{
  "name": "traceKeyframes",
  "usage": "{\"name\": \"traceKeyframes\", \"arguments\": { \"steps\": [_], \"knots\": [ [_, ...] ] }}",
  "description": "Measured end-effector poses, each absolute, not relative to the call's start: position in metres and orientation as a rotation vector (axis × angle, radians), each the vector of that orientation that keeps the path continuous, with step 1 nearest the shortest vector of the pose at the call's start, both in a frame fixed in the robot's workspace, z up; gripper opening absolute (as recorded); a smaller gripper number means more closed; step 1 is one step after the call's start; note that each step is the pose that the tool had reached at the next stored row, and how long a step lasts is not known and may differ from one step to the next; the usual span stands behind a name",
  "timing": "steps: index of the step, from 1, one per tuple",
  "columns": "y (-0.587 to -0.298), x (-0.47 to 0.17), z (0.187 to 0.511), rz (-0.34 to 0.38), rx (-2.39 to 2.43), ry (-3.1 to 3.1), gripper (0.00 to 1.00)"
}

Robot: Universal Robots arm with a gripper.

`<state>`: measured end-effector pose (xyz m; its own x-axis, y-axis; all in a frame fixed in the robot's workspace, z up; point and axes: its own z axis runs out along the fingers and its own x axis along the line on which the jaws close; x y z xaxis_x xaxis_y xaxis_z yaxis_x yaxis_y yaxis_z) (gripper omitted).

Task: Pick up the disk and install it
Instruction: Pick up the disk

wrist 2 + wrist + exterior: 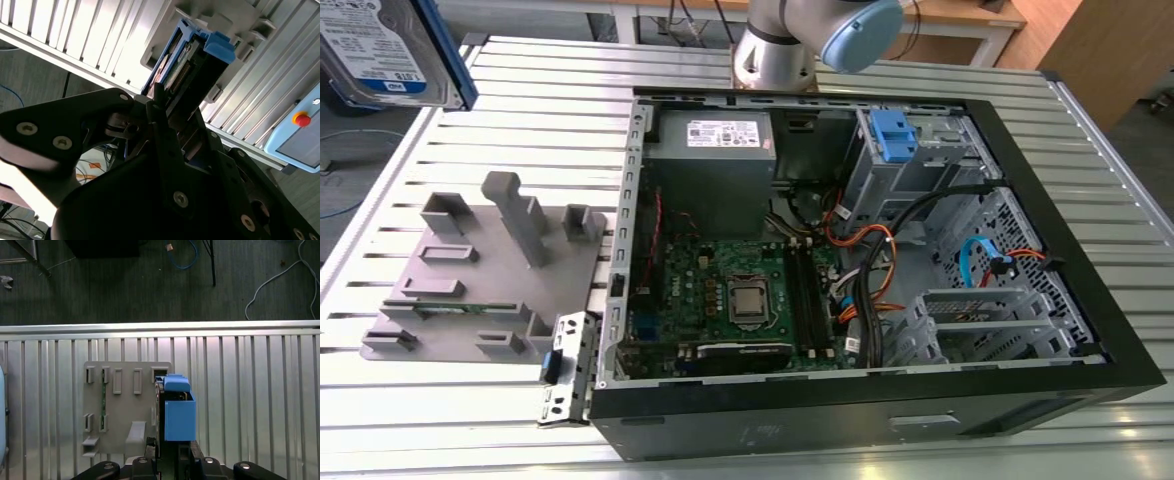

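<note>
The disk (380, 45), silver with a white-and-blue label and a blue bracket, hangs high above the table's far corner on the exterior view's left. In both wrist views my gripper (172, 107) (167, 446) is shut on the disk (187, 67) (177, 412), whose blue end tab points away from the wrist. Below it lies the grey fixture plate (120, 405) (467, 270). The open computer case (1101, 345) lies on its side on the exterior view's right, with a drive cage (907, 165) carrying a blue clip (890, 135) at its far end.
The arm's base (774, 50) stands behind the case. Inside the case are a grey power supply (710, 150), the motherboard (734, 295) and loose cables (867, 240). A slatted metal table (520, 90) carries everything. A pendant with a red button (301, 119) lies nearby.
</note>
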<state>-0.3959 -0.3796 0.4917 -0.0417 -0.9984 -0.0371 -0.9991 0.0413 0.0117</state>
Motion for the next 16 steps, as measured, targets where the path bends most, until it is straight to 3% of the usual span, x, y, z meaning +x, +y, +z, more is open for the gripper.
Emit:
{"name": "traceKeyframes", "arguments": {
  "steps": [16],
  "knots": [
    [-0.380,-0.366,0.492,0.053,-2.161,2.253,0.35]
  ]
}}
